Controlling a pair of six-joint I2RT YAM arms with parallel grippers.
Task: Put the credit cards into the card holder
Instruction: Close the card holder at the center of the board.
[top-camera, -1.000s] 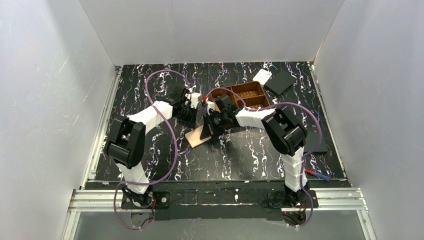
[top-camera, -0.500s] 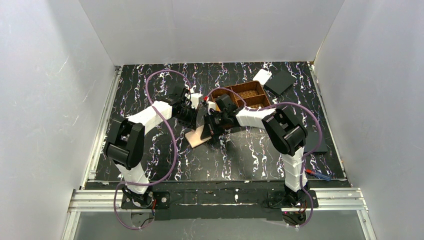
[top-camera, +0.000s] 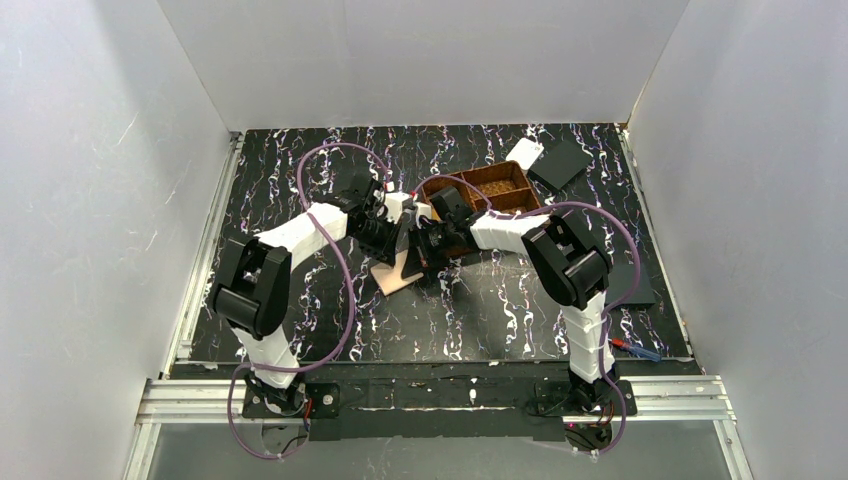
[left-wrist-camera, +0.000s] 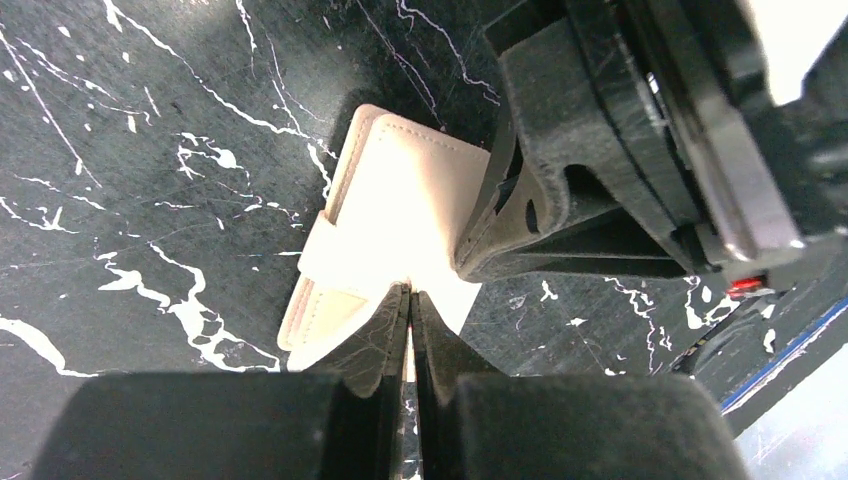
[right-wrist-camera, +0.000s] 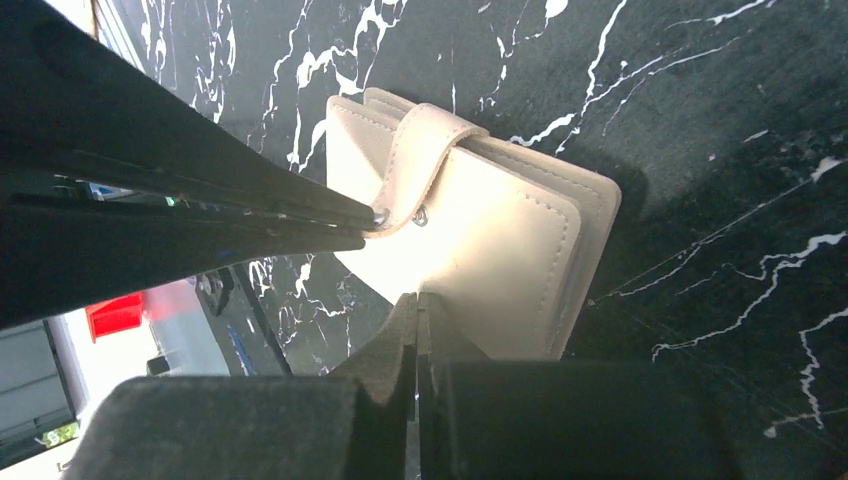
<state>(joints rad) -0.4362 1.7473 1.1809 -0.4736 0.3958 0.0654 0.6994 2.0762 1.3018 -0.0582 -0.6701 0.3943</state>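
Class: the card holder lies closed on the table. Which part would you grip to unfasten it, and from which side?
Probably the free tip of the strap beside the snap, approached low from the side it points toward. The strap wraps over one edge of the card holder, its tip the only raised lip on a flat body.

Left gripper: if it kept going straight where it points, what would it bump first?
The card holder. The left gripper aims its shut tips right at this closed tan wallet and seems to touch the free tip of its strap, though depth is unclear. The right gripper comes in from the side, not in that line.
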